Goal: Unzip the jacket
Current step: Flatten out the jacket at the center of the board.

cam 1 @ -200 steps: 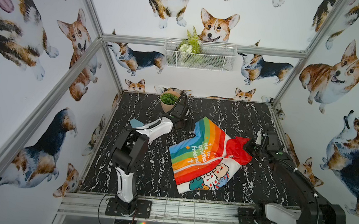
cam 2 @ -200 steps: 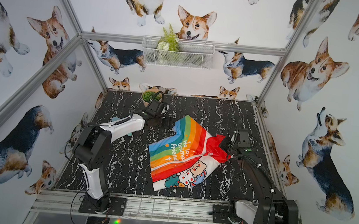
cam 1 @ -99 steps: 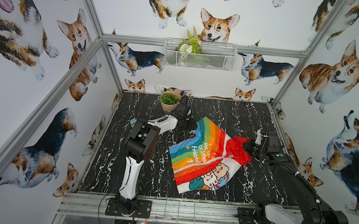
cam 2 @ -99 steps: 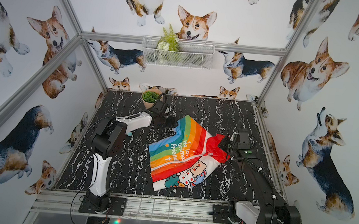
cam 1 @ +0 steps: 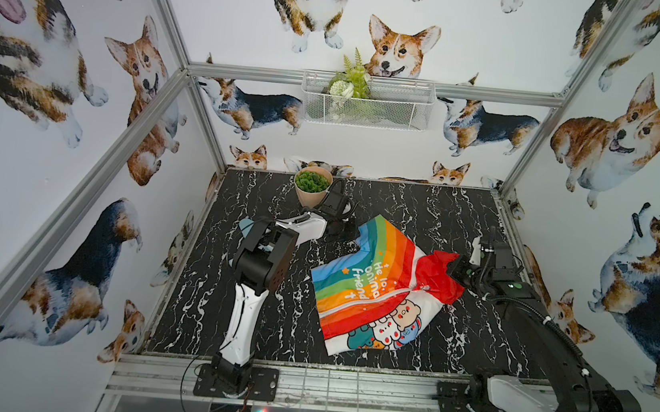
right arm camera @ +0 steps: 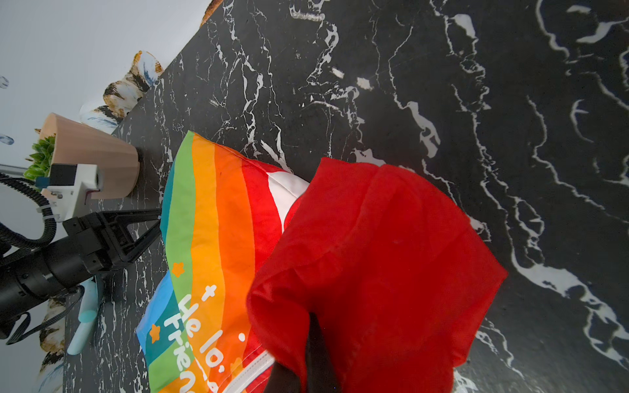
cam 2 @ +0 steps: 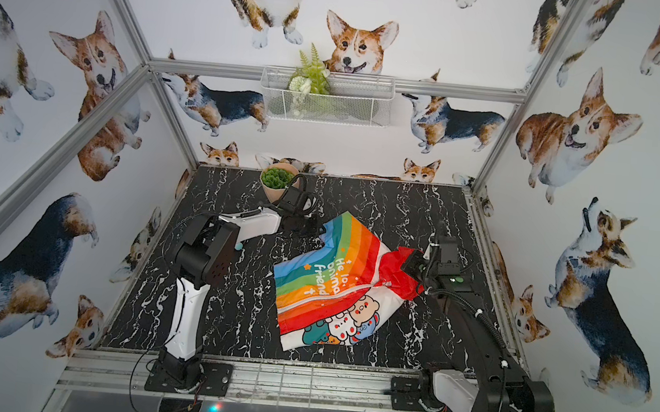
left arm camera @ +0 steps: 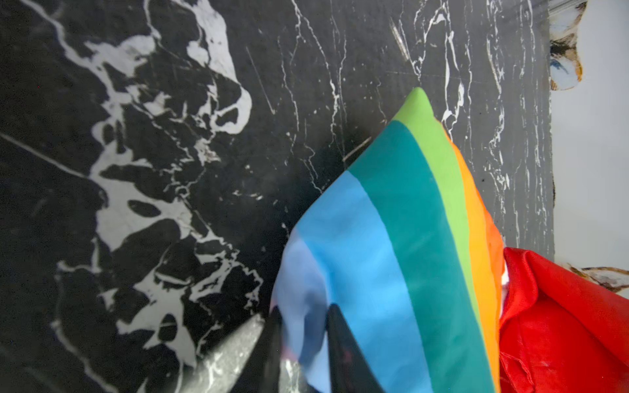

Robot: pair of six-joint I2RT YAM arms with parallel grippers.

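Note:
The jacket (cam 1: 369, 290) (cam 2: 328, 286) lies flat in the middle of the black marble table, rainbow half to the rear, cartoon-animal half to the front, red hood (cam 1: 438, 275) to the right. Its white zipper (cam 1: 376, 302) (right arm camera: 252, 372) runs closed between the two halves. My left gripper (cam 1: 352, 233) (cam 2: 318, 229) (left arm camera: 303, 326) is at the far rainbow corner, shut on the pale blue cloth (left arm camera: 306, 289) there. The right gripper (cam 1: 456, 270) (cam 2: 411, 265) (right arm camera: 315, 343) is shut on the red hood (right arm camera: 374, 255), whose cloth covers its fingertips.
A potted plant (cam 1: 312, 186) (right arm camera: 92, 156) stands at the back, just behind the left wrist. A pale blue object (cam 1: 246, 226) (right arm camera: 85, 316) lies by the left arm's elbow. A wire basket (cam 1: 366, 101) hangs on the rear wall. Walls enclose the table on three sides.
The left arm came down at the jacket's far rainbow corner, and its jaws closed on the cloth. The right arm and hood have hardly moved.

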